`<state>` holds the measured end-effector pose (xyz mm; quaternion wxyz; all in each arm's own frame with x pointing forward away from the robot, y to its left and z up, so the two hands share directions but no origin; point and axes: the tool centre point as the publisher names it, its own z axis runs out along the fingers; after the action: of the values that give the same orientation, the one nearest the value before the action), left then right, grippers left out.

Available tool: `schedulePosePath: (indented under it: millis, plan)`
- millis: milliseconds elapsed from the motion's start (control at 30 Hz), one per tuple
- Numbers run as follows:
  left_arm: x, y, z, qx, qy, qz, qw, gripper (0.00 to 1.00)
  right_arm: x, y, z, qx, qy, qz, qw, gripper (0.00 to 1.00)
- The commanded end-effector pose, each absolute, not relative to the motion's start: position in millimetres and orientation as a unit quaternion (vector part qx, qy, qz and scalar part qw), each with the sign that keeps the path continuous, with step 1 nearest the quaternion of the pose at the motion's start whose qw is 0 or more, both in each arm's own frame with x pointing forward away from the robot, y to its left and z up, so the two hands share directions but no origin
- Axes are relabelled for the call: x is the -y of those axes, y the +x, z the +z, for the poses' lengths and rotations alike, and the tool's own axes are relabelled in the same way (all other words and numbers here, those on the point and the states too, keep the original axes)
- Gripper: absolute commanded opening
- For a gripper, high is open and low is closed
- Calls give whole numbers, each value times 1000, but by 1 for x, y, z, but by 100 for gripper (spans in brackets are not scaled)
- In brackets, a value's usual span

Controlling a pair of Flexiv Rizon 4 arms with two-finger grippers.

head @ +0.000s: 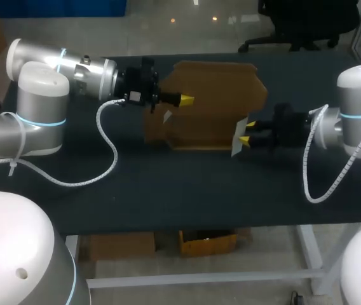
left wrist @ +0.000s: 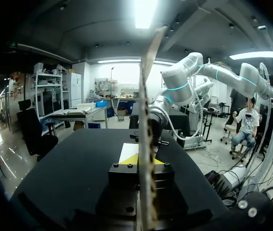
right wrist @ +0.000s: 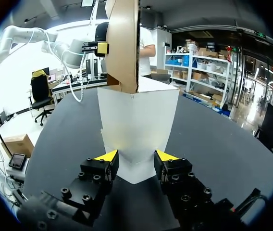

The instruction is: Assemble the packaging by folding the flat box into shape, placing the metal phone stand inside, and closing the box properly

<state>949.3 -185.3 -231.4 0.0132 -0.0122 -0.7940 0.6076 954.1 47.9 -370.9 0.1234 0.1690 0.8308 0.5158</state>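
Box [head: 209, 95]: brown and not yet folded, it was held up on edge over the table [head: 168, 190] between the two arms, probably so its panels could swing freely.
Left gripper [left wrist: 145, 160]: its fingers pinched the box's left edge, likely as an anchor.
White flap [right wrist: 136, 120]: it sat at the box's right end, bent along a crease.
Right gripper [right wrist: 136, 156]: its fingers stood partly apart but pressed the flap from both sides, seemingly to fold it.
Phone stand: beside the table.

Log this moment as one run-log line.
step: box folding | left gripper: shut on upright brown cardboard flat box | right gripper: part open around its white flap | surface: black table
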Motion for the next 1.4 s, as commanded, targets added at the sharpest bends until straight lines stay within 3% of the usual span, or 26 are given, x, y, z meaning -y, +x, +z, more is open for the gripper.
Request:
schedulePosePath:
  millis: [33, 1400]
  plan:
    - [186, 949, -234, 794, -12, 607, 13, 0, -52, 954, -373, -828, 178, 515, 131, 45]
    - [186, 949, -234, 794, -12, 607, 13, 0, -61, 960, -375, -787, 308, 495, 202, 45]
